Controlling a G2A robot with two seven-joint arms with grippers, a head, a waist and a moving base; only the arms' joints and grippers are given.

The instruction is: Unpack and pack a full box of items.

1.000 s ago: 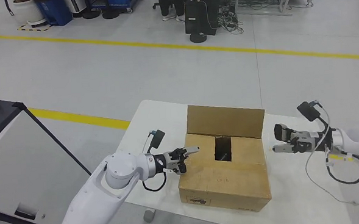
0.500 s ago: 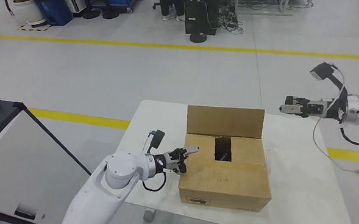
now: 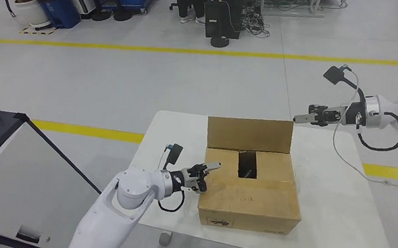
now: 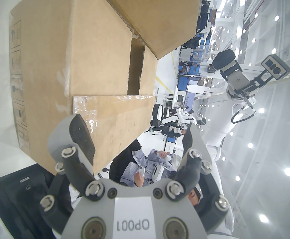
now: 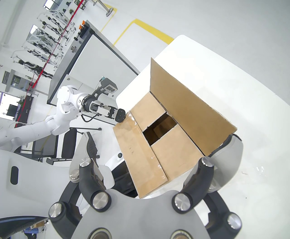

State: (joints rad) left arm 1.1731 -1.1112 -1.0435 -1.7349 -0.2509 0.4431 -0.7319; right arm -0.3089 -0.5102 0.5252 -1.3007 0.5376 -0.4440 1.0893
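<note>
- The left gripper (image 4: 133, 126) has its fingers spread wide, with nothing pinched between the pads.
- One of its dark pads (image 4: 81, 135) sits at the taped corner of the front flap (image 4: 117, 117) of the cardboard box (image 3: 250, 199). Whether the pad actually presses on the cardboard cannot be told.
- The other finger of that gripper is well apart from the box, on the side away from the cardboard.
- The front flap lies flat on top of the box, with clear tape along the edge nearest the left fingers.
- Beyond that flap from the left fingers, two short flaps (image 5: 147, 106) are folded down, and a dark gap (image 3: 247, 163) lies open between them.
- The rear flap (image 3: 250, 133) stands upright along the far side of the box.
- The right gripper (image 3: 300, 119) also has its fingers spread and holds nothing.
- It hangs just beside the upper corner of the rear flap, at the end farthest from the left gripper. In the right wrist view one fingertip (image 5: 233, 140) is close to that corner, and touch cannot be told.
- The box stands on a white table (image 3: 166, 136), below and between the two pairs of fingers.
</note>
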